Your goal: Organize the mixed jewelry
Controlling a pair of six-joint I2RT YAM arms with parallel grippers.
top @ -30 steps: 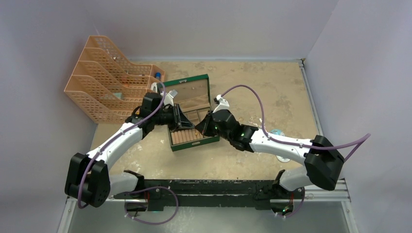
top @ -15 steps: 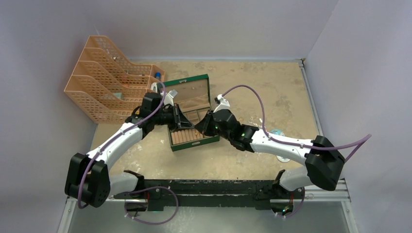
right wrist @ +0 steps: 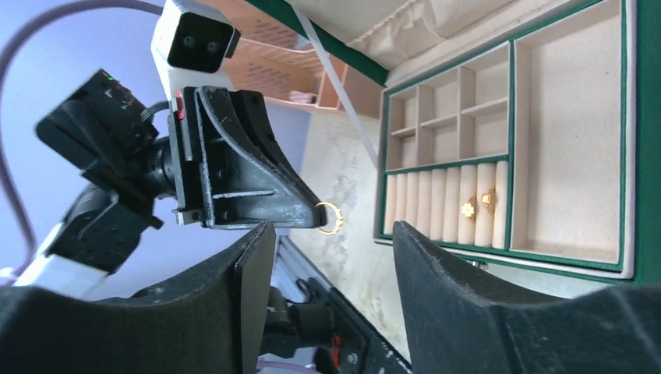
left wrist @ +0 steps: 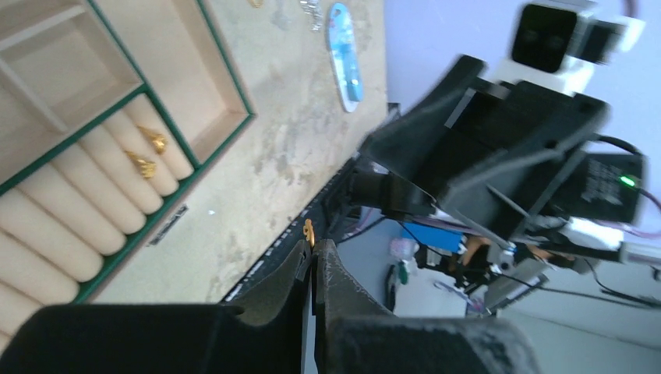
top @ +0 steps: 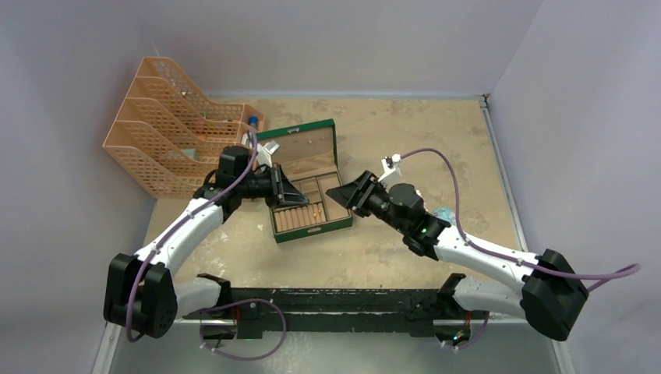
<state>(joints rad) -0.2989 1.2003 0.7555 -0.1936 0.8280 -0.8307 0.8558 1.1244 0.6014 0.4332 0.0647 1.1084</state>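
The left tool (left wrist: 314,251) is clenched on a small gold ring (left wrist: 309,231). It holds the ring in the air above the box (top: 312,228), facing the right tool (right wrist: 334,238), whose jaws stand wide and empty.

Two seated rings (left wrist: 156,141) already sit side by side in the box's roll slots, so sorting looks begun but well short of done. The held ring has yet to be placed. A silvery tangle (left wrist: 310,8) lies on the counter (left wrist: 296,132) beside a blue packet (left wrist: 345,51), well apart from the box. What may be another gold piece (left wrist: 256,2) shows at the frame edge, too cut off to be sure. The box's other compartments look bare.

No writing can be read. The packet's print and a small plate on the box front are too blurred.
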